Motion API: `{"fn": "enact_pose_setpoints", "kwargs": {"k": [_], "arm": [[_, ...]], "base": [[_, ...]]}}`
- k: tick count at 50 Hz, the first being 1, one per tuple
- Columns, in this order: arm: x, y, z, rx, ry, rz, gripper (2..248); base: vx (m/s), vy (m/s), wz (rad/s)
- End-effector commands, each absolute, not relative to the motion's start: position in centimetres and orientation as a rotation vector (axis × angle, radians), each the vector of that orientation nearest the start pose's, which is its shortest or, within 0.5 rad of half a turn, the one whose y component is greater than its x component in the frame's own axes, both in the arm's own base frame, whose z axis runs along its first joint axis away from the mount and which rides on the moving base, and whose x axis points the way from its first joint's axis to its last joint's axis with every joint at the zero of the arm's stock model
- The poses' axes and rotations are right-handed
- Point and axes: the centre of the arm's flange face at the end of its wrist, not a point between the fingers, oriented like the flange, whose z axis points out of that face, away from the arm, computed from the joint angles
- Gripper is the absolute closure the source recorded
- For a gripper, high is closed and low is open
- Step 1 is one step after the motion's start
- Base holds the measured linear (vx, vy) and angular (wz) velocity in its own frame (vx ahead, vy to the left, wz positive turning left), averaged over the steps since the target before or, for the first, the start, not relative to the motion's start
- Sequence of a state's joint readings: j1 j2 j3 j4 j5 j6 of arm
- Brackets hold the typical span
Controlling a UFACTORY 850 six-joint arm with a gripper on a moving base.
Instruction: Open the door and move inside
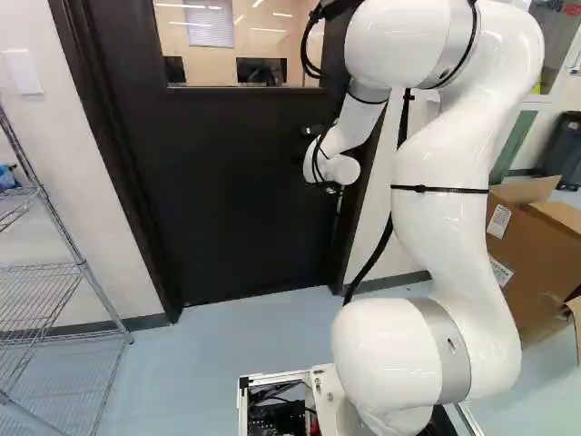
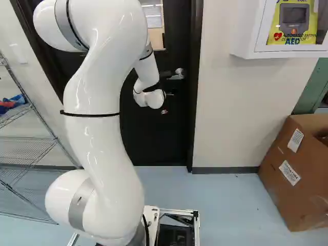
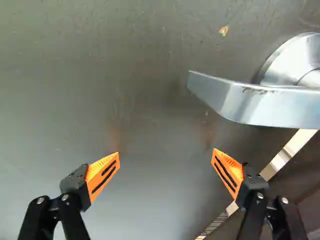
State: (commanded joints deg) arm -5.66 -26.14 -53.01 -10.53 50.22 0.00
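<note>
My gripper is small and dark beside the silver lever handle in the right base view, largely hidden by the arm. The black door, with a window in its upper part, looks slightly ajar in its frame. In the wrist view the gripper stands open, its two orange pads wide apart and nothing between them. The lever lies ahead of the fingers and off to one side, nearer one finger; its free end points across the gap. Neither finger appears to touch it.
A wire shelf stands left of the door. To the door's right are a wall, a white AED cabinet and an open cardboard box. The door frame borders the handle side.
</note>
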Motion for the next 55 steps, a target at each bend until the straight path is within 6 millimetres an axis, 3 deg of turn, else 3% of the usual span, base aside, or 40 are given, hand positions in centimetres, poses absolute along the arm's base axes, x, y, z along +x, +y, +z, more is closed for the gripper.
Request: {"fn": "enact_pose_setpoints", "kwargs": {"k": [55], "arm": [[66.4,-3.4,36.9,-2.407,-0.201,-2.029,3]], "base": [[0.0,0.0,0.0]]}}
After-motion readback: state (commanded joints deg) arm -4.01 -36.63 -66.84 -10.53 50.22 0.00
